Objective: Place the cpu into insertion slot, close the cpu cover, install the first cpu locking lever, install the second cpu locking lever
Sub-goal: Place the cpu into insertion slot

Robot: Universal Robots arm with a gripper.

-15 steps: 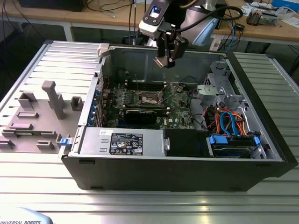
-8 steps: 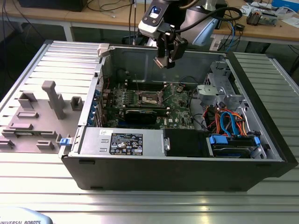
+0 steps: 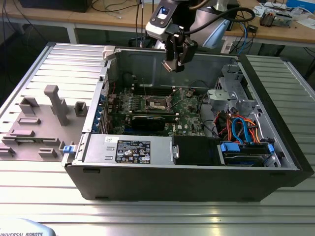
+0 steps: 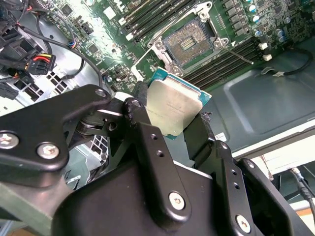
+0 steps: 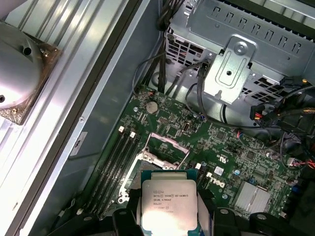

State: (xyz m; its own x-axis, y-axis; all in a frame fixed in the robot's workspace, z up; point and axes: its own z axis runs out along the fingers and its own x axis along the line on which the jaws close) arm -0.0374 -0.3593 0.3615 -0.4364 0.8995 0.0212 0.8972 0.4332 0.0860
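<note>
While it hangs above the open black computer case (image 3: 197,173), black two-finger gripper (image 3: 173,64) clamps small square silver-topped cpu (image 4: 173,105) | square metal-rimmed insertion slot (image 4: 189,43) on green motherboard (image 5: 224,143) sits below, apart from chip

Partly hidden edges
Black gripper fingers (image 4: 197,135) are covering two edges of the pale silver flat square cpu (image 4: 172,105); in the first wrist view this cpu (image 5: 168,199) is hiding part of the silver-rimmed square insertion slot (image 5: 165,147).

cpu (image 4: 173,105) silver top, teal edge; gripper (image 3: 172,65) black; motherboard (image 5: 236,162) green; case (image 3: 197,182) black; cables (image 3: 241,125) blue, orange.
</note>
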